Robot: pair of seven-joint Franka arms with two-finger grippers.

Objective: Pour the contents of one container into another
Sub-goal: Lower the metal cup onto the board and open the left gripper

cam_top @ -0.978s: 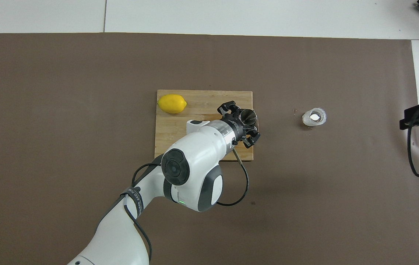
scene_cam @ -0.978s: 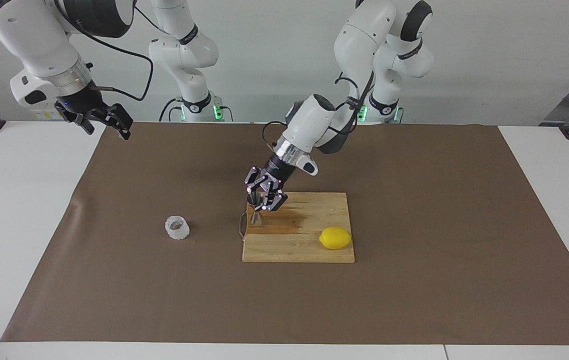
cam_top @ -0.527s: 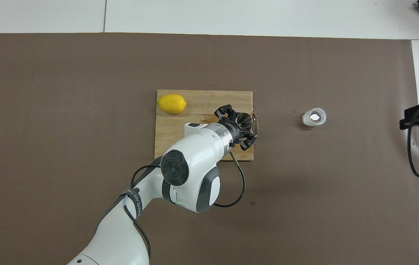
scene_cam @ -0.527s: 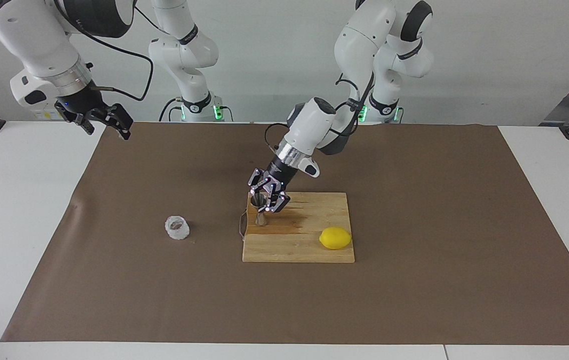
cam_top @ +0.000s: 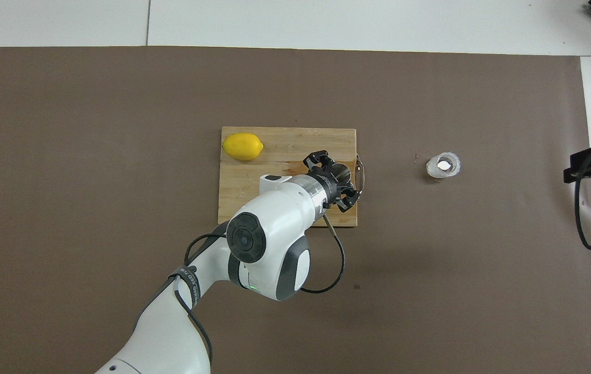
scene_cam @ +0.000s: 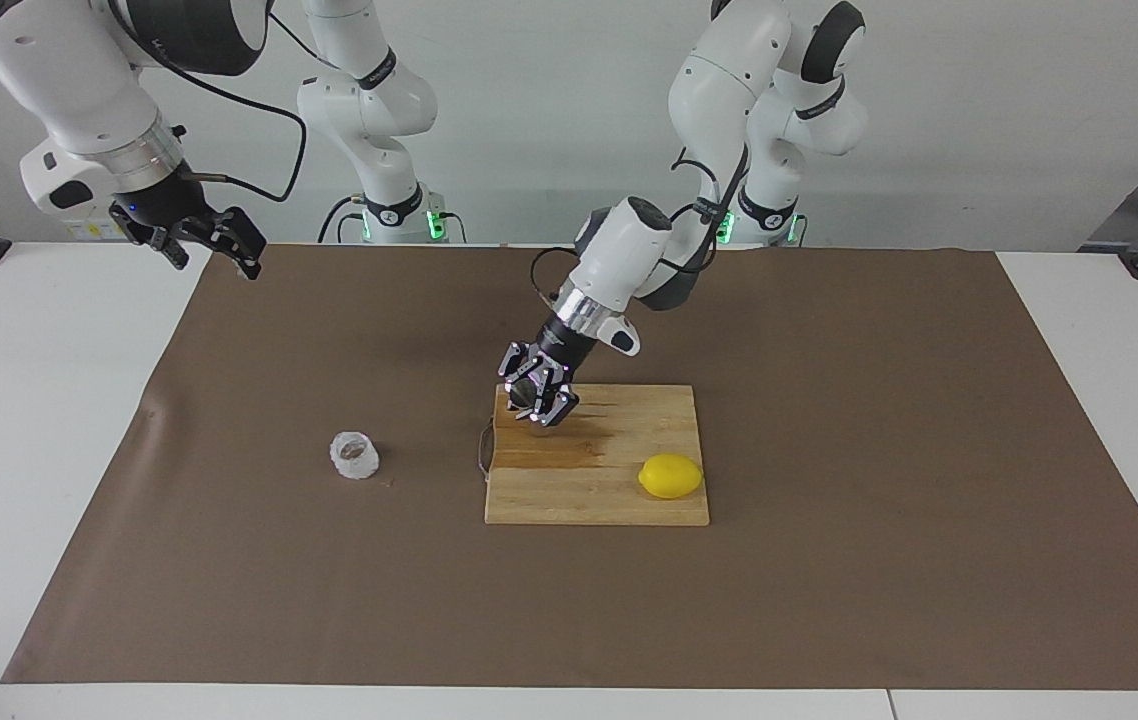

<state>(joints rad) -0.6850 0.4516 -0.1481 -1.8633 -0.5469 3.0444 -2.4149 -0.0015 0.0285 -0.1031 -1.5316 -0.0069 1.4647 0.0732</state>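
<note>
Left gripper [scene_cam: 536,396] was lowered over the cutting board's [scene_cam: 619,490] corner toward the right arm's end, fingers closed around the steel jigger [cam_top: 341,171] – only the jigger's rim showed between them. Right gripper [scene_cam: 209,240] waited raised over the table's [scene_cam: 29,420] edge at its own end, fingers spread, holding nothing. Brown mat [scene_cam: 829,560] covered the table; the lemon [scene_cam: 671,476] lay on the board, well apart from the jigger – the clear cup [scene_cam: 354,455] stood on the mat beside the board, toward the right arm's end
</note>
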